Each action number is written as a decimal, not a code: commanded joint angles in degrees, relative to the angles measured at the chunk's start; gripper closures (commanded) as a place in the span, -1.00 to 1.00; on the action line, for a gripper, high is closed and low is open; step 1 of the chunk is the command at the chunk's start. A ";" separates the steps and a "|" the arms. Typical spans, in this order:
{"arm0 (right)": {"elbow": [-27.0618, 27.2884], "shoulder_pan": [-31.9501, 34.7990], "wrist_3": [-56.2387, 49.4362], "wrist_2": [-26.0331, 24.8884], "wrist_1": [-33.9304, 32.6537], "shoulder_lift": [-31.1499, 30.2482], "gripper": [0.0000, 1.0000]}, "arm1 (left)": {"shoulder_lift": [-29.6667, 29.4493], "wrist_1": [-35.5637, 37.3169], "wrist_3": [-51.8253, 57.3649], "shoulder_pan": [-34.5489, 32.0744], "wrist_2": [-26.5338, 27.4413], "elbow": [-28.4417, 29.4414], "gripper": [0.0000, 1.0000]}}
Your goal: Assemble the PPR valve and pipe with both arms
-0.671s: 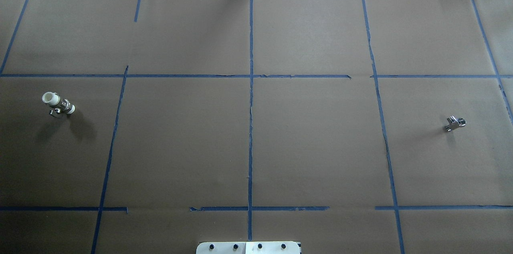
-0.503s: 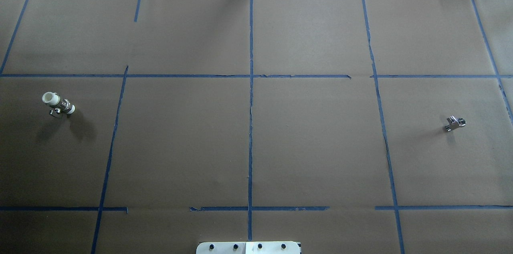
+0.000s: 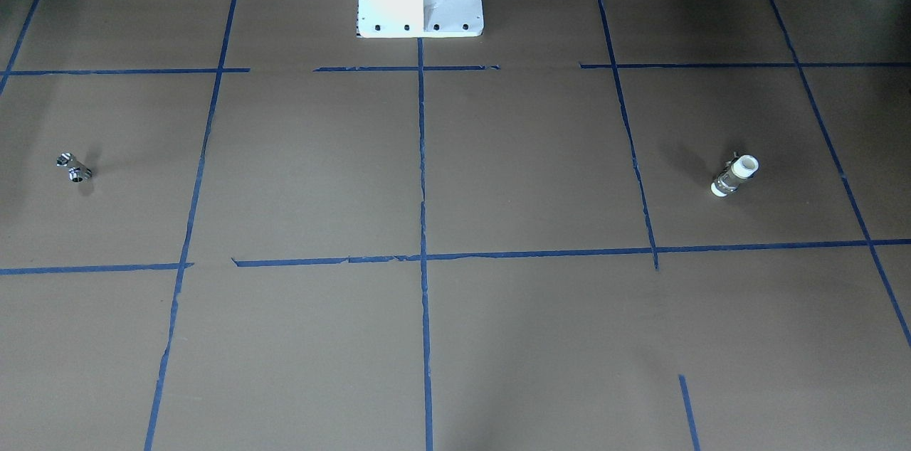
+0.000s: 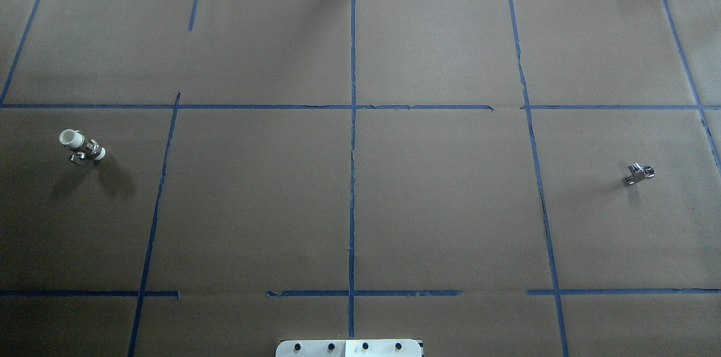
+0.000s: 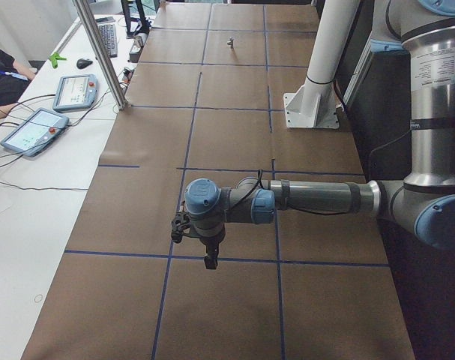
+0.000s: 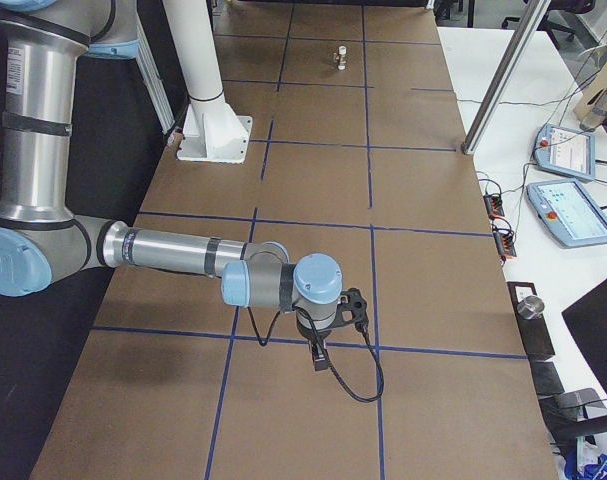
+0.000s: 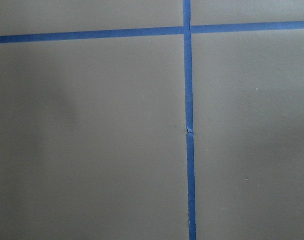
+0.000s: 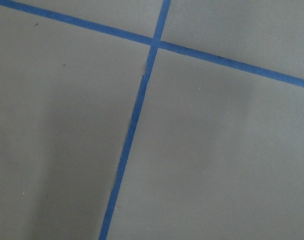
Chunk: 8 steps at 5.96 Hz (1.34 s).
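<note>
Valve (image 4: 82, 147) near table's (image 4: 450, 205) left edge, metal fitting (image 4: 639, 173) near right edge — broad bare paper between, left arm (image 5: 309, 199), right arm (image 6: 173, 250) stretched level, left gripper (image 5: 211, 261), right gripper (image 6: 321, 358) pointing down — finger opening cannot be told.

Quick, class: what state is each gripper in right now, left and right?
Left gripper: cannot be told, side view only.
Right gripper: cannot be told, side view only.

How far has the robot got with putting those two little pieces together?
Nothing looks done: the white-ended chrome valve and the small chrome fitting lie far apart on the brown paper-covered table. Nothing is in hand; the grey left arm and grey right arm hang away from both. Still to do: grasping each, bringing them together, joining them.
</note>
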 commanded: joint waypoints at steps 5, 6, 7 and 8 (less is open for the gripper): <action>-0.04 -0.48 -0.11 0.50 1.01 -0.08 -1.00 | -4.99 -17.70 -19.89 8.16 0.48 -1.35 -1.00; -0.04 -0.48 -0.02 0.50 1.01 -0.08 -1.00 | -4.81 -23.23 -30.54 12.82 0.58 -1.45 -1.00; -0.04 -0.48 -0.11 0.50 1.01 -0.08 -1.00 | -5.25 -27.12 -40.30 18.95 2.58 -1.53 -1.00; -0.12 -0.57 -0.11 0.50 1.01 -0.08 -1.00 | -5.42 -27.50 -46.92 24.41 8.08 -3.71 -1.00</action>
